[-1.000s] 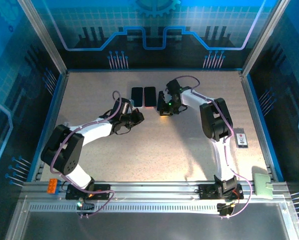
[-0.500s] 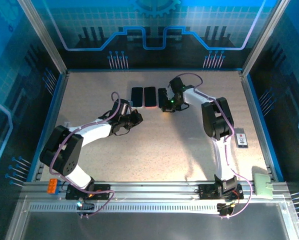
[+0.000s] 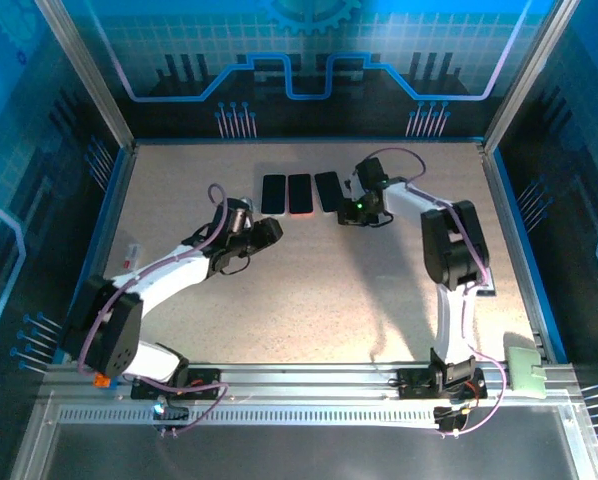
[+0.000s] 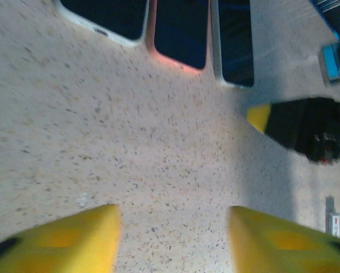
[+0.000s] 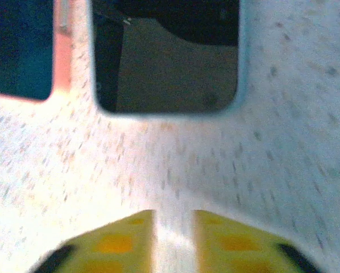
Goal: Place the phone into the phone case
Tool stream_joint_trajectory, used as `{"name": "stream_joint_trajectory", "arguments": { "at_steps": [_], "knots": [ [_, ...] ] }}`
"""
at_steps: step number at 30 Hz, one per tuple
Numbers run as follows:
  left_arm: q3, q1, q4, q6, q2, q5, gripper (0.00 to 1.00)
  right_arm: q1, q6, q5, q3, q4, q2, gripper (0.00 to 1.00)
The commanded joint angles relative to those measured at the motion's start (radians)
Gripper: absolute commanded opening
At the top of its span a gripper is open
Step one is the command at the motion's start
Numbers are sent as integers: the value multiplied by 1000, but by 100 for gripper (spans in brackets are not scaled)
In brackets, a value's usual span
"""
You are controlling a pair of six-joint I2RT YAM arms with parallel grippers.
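Black glossy slabs (image 3: pixel 299 193), three abreast, one pink-rimmed; right claw (image 3: pixel 349 208) just beside.

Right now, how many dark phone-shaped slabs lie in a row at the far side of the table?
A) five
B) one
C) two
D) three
D: three lie side by side, the left slab, the pink-edged middle slab and the right slab.

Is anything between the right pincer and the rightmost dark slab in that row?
Nothing visible. Bare table lies between the right pincer and the rightmost slab straight ahead. The pink-edged slab lies beside it, left in the wrist view, off that line.
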Motion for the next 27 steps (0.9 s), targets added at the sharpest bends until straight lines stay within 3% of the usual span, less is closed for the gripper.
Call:
{"name": "stream_joint_trajectory", "arguments": {
  "at_steps": [1, 8, 14, 21, 27],
  "knots": [
    [3, 17, -162, 98, -103, -195, 91, -13, -2, 52, -114, 65, -210, 100],
    [-34, 76, -239, 298, -276, -434, 99, -60, -70, 220, -374, 78, -539, 100],
    [-131, 223, -156, 385, -368, -379, 99, -111, -165, 345, -554, 178, -747, 100],
    [-230, 285, -24, 442, -441, -394, 99, -148, -241, 430, -857, 529, -926, 100],
    [-313, 293, 141, 511, -441, -447, 99, -159, -311, 421, -1060, 974, -889, 100]
  ]
}}
